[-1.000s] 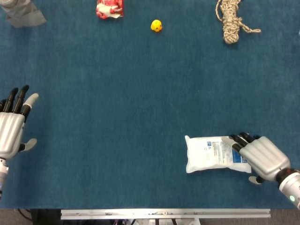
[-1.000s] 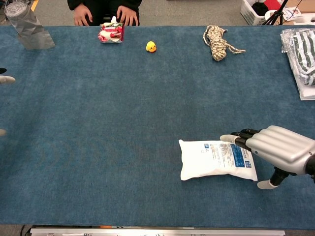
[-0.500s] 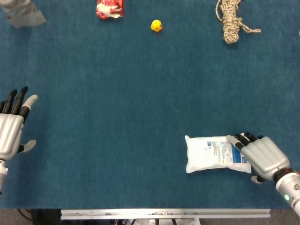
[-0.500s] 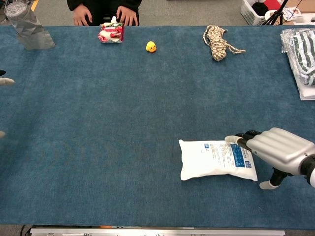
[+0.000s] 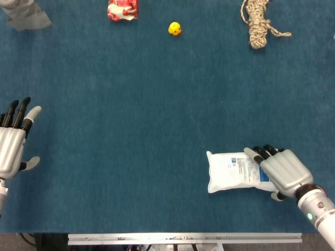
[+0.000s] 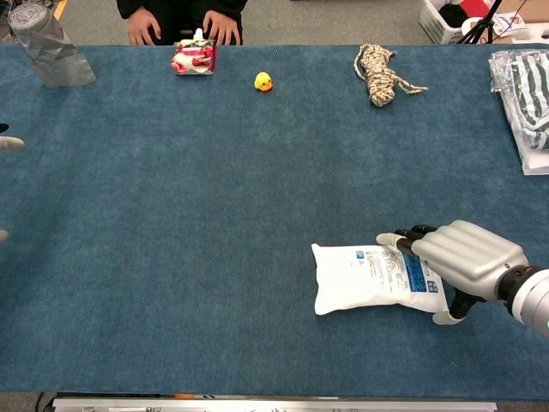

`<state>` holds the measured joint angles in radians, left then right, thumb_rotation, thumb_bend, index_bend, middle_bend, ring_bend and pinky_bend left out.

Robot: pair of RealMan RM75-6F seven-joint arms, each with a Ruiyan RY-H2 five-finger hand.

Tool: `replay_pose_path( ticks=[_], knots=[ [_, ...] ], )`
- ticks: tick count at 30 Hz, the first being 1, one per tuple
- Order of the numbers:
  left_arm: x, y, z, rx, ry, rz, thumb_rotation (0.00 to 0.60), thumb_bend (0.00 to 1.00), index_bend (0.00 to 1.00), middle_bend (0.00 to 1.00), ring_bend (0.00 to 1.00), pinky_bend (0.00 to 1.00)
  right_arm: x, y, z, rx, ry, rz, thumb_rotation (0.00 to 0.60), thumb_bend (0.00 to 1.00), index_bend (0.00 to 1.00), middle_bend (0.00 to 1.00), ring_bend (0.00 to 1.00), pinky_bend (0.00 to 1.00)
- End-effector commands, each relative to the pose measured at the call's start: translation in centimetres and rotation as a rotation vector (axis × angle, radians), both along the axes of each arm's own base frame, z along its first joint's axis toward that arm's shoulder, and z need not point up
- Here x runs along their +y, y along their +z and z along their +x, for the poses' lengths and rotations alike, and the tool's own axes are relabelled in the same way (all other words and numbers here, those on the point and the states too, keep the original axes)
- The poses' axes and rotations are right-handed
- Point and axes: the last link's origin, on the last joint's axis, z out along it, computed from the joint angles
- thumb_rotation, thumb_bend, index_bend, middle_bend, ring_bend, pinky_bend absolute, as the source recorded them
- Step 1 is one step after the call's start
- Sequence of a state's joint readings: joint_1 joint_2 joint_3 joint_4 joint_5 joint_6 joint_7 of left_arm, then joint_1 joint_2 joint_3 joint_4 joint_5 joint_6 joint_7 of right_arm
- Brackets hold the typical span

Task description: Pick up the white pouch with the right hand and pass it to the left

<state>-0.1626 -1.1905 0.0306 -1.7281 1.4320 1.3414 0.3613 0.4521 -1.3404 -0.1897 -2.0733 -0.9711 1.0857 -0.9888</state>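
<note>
Head view: my right hand (image 5: 279, 170) lies over the right end of the white pouch (image 5: 234, 171), fingers extended on top; no grasp is closed yet. My left hand (image 5: 13, 141), well left of the pouch, is spread and empty.

Chest view: the pouch (image 6: 369, 277) lies flat on the table (image 6: 214, 215). Lift and handover remain.

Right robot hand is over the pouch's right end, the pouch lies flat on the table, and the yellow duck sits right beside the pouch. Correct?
Not quite. The duck is far from the pouch, at the table's far edge; the chest view shows it. The right robot hand does cover the flat pouch's right end.
</note>
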Motion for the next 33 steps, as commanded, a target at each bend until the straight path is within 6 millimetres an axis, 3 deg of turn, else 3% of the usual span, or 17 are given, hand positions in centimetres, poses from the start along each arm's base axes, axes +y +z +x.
replay_pose_path(
  ticks=[1, 17, 26, 33],
  knots=[
    [-0.04, -0.01, -0.04, 0.000, 0.000, -0.001, 0.600, 0.00, 0.13, 0.03, 0.02, 0.23, 0.04, -0.08, 0.07, -0.004, 0.002, 0.002, 0.600, 0.00, 0.09, 0.13, 0.12, 0.34],
    [-0.31, 0.06, -0.26, -0.005, 0.007, 0.001, 0.600, 0.00, 0.13, 0.03, 0.02, 0.23, 0.17, -0.72, -0.30, 0.020, 0.009, -0.002, 0.600, 0.00, 0.09, 0.19, 0.17, 0.34],
    [-0.45, 0.15, -0.50, -0.009, 0.013, 0.004, 0.600, 0.00, 0.13, 0.03, 0.02, 0.24, 0.05, -0.95, -0.01, 0.012, 0.056, -0.051, 0.600, 0.00, 0.12, 0.31, 0.35, 0.42],
    [-0.46, 0.04, -0.61, -0.012, 0.016, 0.003, 0.600, 0.00, 0.13, 0.03, 0.02, 0.25, 0.02, -0.97, 0.09, -0.013, 0.076, -0.087, 0.600, 0.00, 0.25, 0.43, 0.47, 0.53]
  ],
)
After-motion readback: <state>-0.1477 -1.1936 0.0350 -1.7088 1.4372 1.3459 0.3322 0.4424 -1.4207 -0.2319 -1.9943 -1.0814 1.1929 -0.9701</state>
